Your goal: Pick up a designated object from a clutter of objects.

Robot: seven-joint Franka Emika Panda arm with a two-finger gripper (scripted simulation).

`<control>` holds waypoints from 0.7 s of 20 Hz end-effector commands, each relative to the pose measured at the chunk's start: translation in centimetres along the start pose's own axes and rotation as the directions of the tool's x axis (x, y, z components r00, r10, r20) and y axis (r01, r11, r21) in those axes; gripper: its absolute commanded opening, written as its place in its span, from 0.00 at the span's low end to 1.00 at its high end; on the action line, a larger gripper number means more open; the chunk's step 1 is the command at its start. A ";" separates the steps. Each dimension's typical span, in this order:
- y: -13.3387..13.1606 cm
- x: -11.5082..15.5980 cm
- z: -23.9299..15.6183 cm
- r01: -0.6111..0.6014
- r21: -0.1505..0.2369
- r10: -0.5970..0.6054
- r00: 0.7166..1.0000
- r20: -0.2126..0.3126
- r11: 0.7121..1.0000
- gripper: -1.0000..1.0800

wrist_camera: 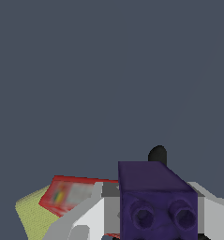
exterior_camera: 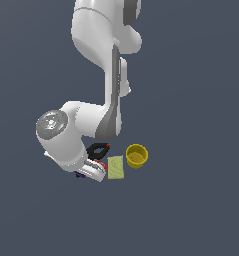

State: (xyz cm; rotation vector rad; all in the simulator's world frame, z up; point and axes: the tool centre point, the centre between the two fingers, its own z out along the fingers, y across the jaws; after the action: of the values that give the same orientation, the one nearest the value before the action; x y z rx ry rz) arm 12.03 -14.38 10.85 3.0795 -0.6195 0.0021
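One purple block [wrist_camera: 158,201] between claw [wrist_camera: 155,220] fingers, red packet [wrist_camera: 69,194] just beside.

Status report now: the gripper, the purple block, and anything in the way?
Gripper low in the clutter, fingers flanking purple block; grip unconfirmed. Red packet and yellow-green pad close beside. Yellow cup stands apart.

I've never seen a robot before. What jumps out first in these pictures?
The big white arm bends down over a small huddle of things on the grey floor. A yellow cup stands at the huddle's right in the exterior view. In the wrist view a purple block fills the claw.
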 end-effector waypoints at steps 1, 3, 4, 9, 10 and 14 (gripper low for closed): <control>-1.3 -1.2 -2.2 0.003 0.001 -0.003 1.000 0.002 1.000 0.00; -2.2 -2.2 -4.1 0.003 0.001 -0.003 1.000 0.002 1.000 0.00; -2.7 -2.6 -5.0 0.003 0.001 -0.003 1.000 0.002 1.000 0.00; -5.1 -5.1 -10.1 0.003 0.001 -0.003 1.000 0.002 1.000 0.00; -5.6 -5.6 -11.2 0.003 0.001 -0.003 1.000 0.002 1.000 0.00; -7.6 -7.5 -15.3 0.002 0.000 -0.002 1.000 0.001 1.000 0.00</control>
State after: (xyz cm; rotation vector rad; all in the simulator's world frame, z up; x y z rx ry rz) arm 8.48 -5.43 24.57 3.0810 -0.6157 -0.0002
